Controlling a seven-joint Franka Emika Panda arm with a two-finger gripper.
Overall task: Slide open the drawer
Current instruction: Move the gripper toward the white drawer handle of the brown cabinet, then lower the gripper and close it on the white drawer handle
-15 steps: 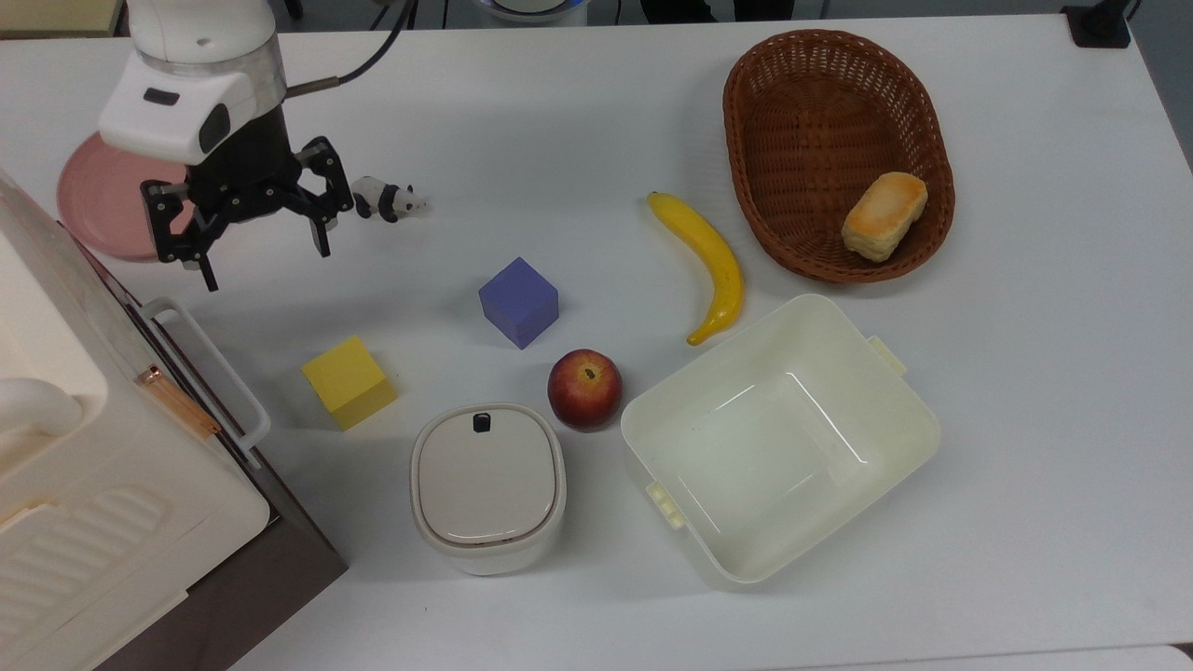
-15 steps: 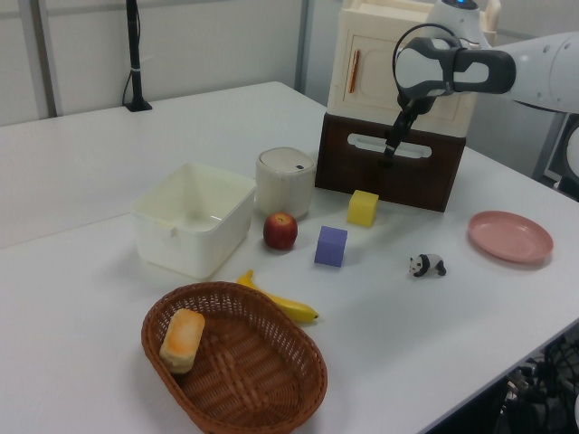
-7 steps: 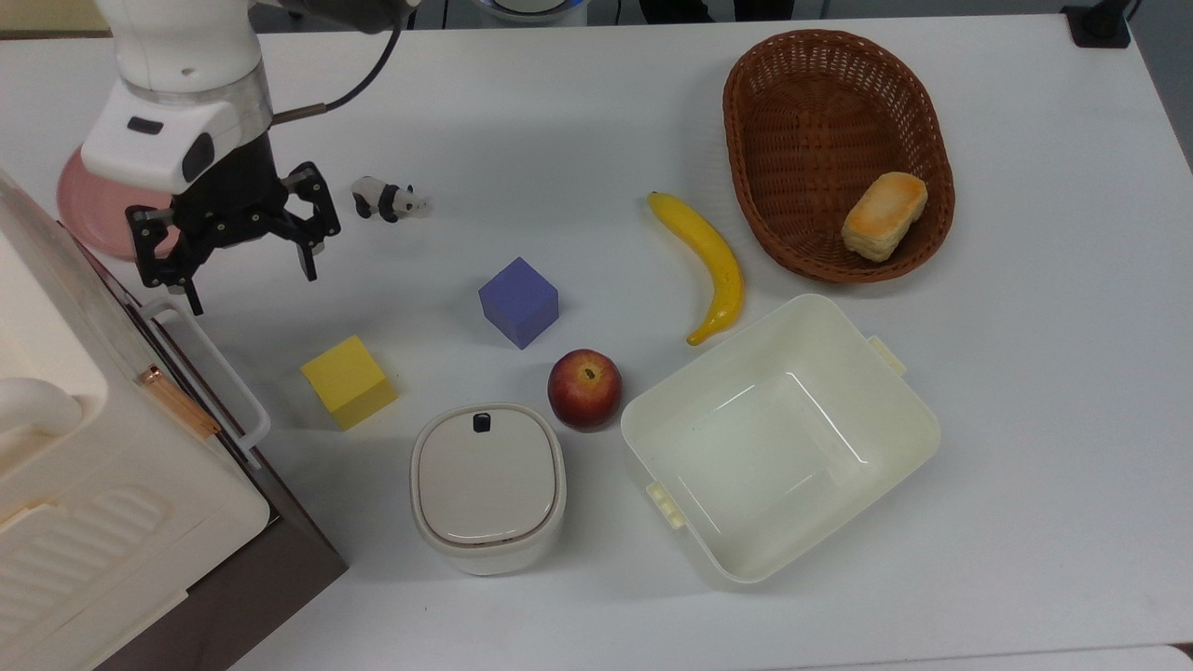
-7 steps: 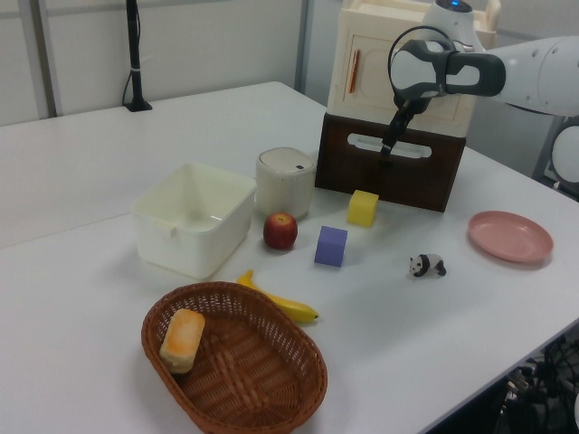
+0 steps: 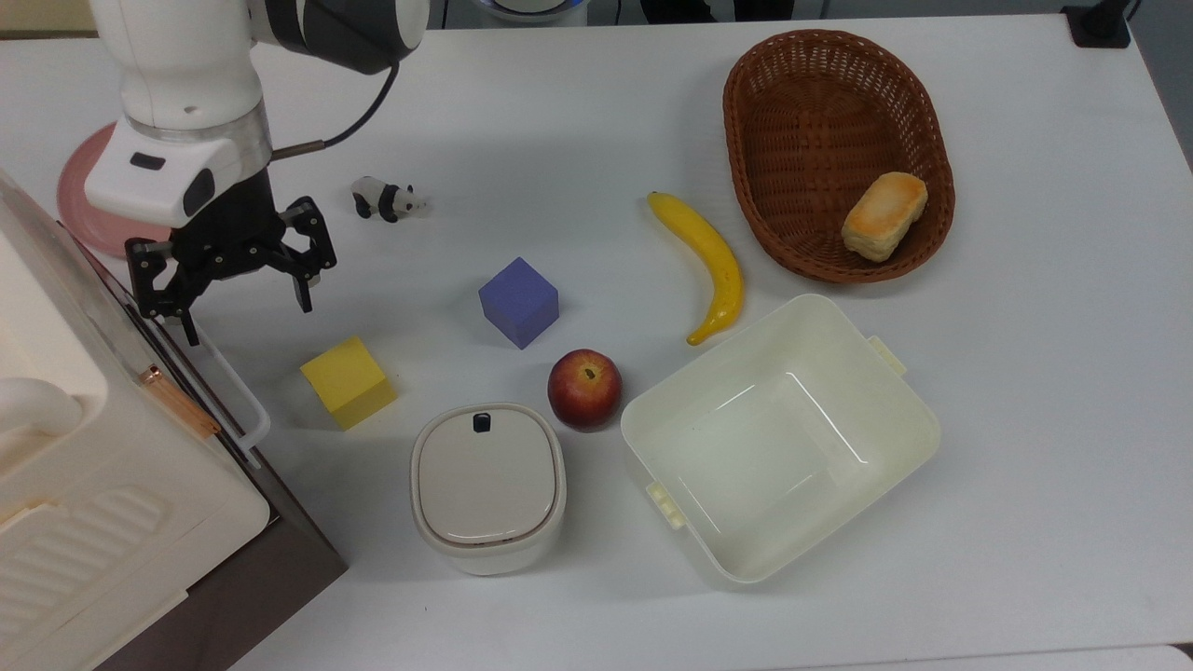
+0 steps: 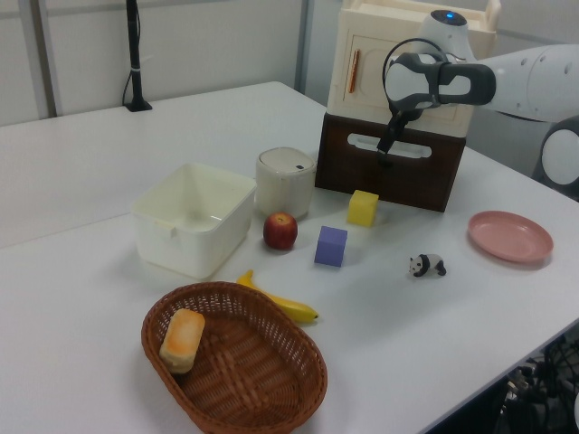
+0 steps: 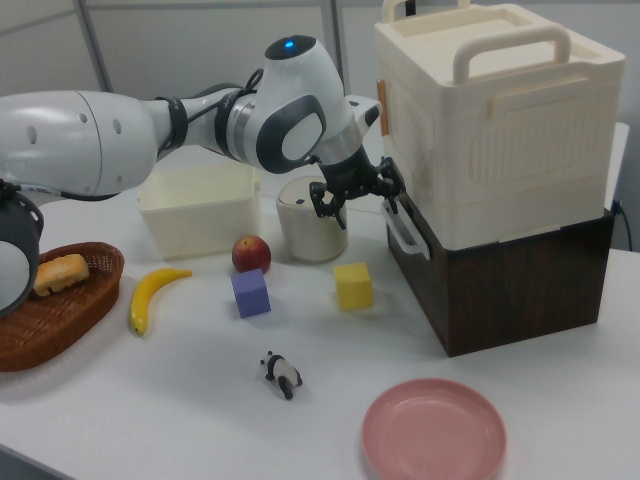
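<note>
Gripper (image 5: 244, 298) spread wide straddles the drawer (image 7: 500, 280) handle (image 5: 233, 387); yellow cube (image 5: 348, 381) sits just beside.

White robot arm reaching to the dark brown drawer (image 6: 391, 169) under a cream cabinet (image 6: 398, 68), gripper (image 6: 386, 152) at its white handle (image 6: 389, 145), yellow cube (image 6: 363, 208) near the drawer front

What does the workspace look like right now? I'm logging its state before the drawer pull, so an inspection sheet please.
Surface: white table, dry.
Job's things: drawer shut, white bar handle free.
Clutter: yellow cube, purple cube, apple, banana, toy panda, lidded pot, cream bin, basket holding bread, pink plate.
Grippers: gripper open, by the handle's end.
Cables: one at the arm's wrist.
Surroundings: cream case atop the drawer unit.
</note>
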